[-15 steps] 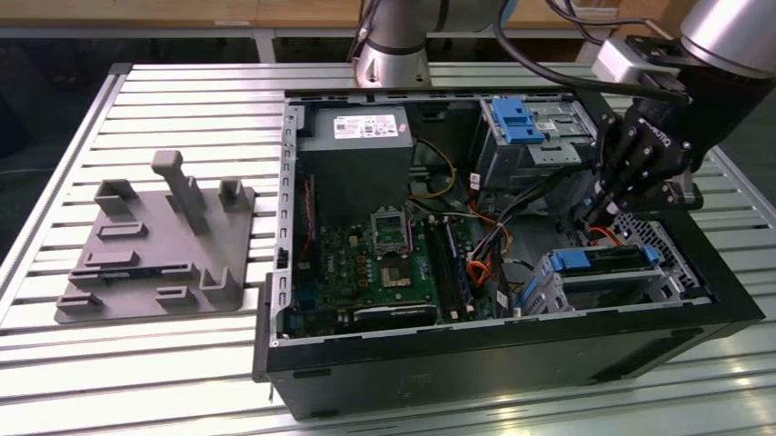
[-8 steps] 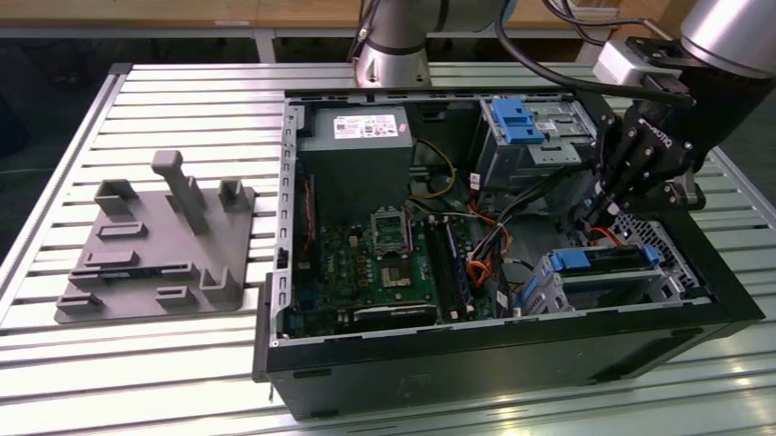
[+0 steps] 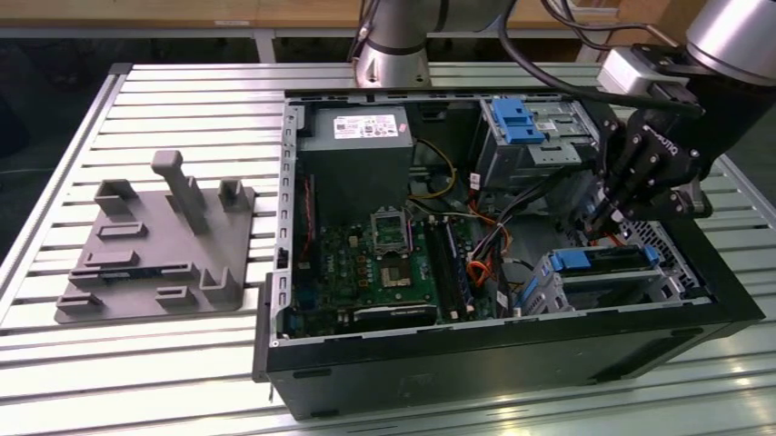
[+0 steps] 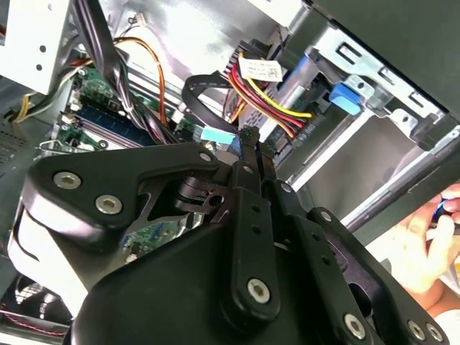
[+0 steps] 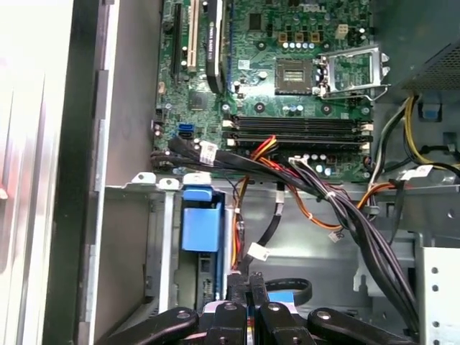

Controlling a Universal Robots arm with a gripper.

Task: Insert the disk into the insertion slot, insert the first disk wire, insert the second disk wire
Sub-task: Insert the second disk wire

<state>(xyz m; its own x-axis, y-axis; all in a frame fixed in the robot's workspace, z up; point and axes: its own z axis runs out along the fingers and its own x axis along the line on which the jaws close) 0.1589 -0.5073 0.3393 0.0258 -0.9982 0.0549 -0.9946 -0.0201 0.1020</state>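
One tool (image 3: pixel 598 227), mine, fingers pinched narrow and together; I cannot tell whether a wire sits between them. One disk (image 3: pixel 604 261), blue carrier showing, seated in the one insertion slot (image 3: pixel 674 265) just beneath my tool tips. One taller cage (image 3: pixel 524 127) with a blue latch, beyond the tool. One bundle of black, red and yellow wires (image 4: pixel 269 100) just ahead of the tips, carrying one white tag (image 4: pixel 259 70), its print unreadable. One grey fixture (image 3: pixel 158 245) on the worktop (image 3: pixel 182 100), well apart from the tool. One white label on the power supply (image 3: pixel 367 125), unreadable.
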